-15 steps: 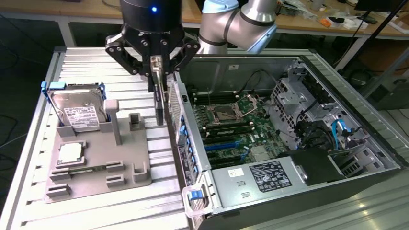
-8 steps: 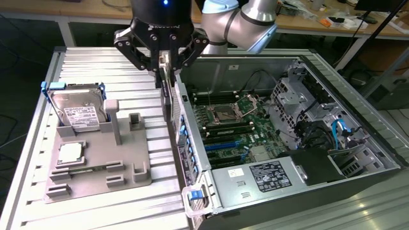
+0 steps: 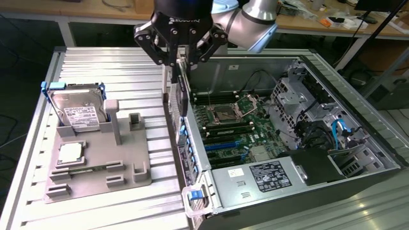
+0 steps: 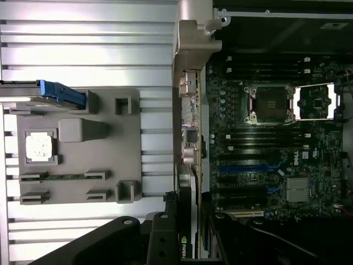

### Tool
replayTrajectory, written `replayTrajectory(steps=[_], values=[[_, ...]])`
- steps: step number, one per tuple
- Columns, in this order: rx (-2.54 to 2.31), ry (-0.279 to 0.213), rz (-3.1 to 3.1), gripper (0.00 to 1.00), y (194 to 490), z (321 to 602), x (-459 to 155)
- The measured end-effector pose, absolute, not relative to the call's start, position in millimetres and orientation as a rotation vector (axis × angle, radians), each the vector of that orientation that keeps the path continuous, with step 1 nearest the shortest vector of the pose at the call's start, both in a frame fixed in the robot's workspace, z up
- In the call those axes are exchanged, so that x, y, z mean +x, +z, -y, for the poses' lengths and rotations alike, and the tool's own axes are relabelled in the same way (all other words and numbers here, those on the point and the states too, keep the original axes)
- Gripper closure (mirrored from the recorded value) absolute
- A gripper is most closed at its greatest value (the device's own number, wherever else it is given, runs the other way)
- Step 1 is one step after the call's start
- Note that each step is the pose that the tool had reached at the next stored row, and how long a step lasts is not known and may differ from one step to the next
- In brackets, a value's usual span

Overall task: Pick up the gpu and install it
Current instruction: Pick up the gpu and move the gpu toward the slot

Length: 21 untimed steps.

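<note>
Aluminium slats, an open case, and the gpu gripped upright at the case's rim.
I see the slatted table [image 3: 96,62] carrying the computer case [image 3: 307,194], lying open side up with its motherboard [image 3: 236,134] exposed. The grey fixture [image 3: 96,167] sits just beside the case wall on the exterior view's left. The gripper [image 3: 180,60] is clamped narrow on the gpu [image 3: 183,96], which hangs edge-down over that wall, between the fixture and the blue slots [image 3: 221,143]. I cannot tell whether its lower edge clears the rim. The hard drive [image 3: 80,112] stands in the fixture, with the processor chip [image 3: 70,152] near it.
</note>
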<state>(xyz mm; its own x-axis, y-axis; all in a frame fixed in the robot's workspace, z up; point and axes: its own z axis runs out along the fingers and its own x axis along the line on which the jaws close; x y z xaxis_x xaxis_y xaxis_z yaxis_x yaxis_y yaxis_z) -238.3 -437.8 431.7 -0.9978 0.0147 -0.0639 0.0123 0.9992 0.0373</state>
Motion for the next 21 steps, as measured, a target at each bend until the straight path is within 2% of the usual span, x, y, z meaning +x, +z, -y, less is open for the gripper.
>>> replayTrajectory(steps=[21], values=[[-0.055, 0.059, -3.083, 0.73, 435, 438, -183]])
